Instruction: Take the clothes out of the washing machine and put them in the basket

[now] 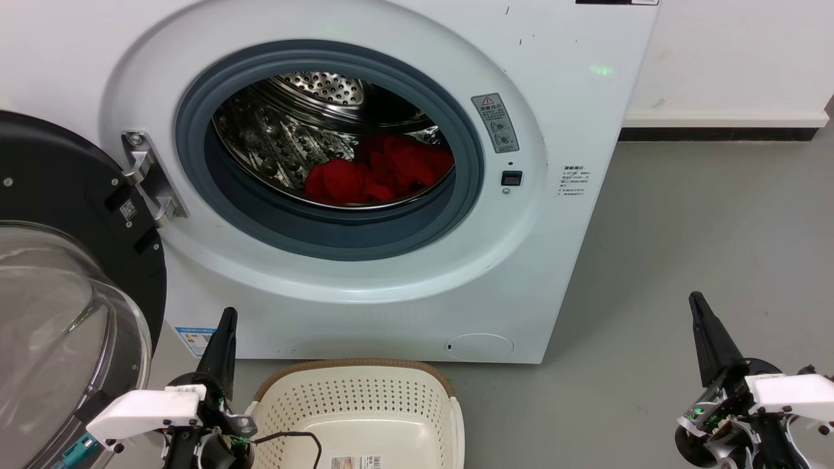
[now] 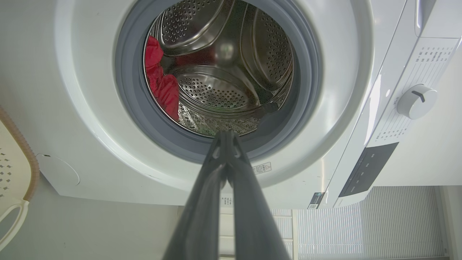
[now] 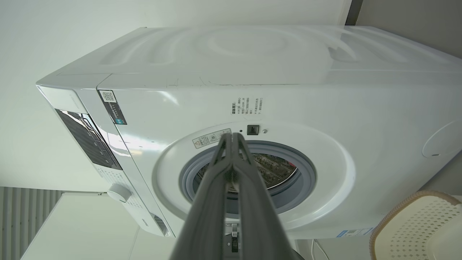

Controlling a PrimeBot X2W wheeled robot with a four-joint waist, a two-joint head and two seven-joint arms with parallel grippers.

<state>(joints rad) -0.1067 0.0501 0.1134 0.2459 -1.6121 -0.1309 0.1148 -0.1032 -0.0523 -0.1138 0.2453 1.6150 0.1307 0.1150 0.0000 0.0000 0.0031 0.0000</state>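
Note:
Red clothes (image 1: 378,172) lie bunched at the bottom of the steel drum of the white washing machine (image 1: 560,117), whose black-framed glass door (image 1: 58,293) hangs open at the left. The left wrist view looks into the drum, with the clothes (image 2: 160,83) at its left side. The cream basket (image 1: 355,404) stands empty on the floor before the machine, and its rim (image 3: 415,224) shows in the right wrist view. My left gripper (image 1: 226,319) is shut and empty beside the basket's left edge. My right gripper (image 1: 697,303) is shut and empty, far right above the floor.
Grey floor (image 1: 684,247) stretches right of the machine to a white wall with a dark skirting (image 1: 717,133). The open door fills the lower left, close to my left arm. A black cable (image 1: 300,440) from my left arm shows across the basket's left part.

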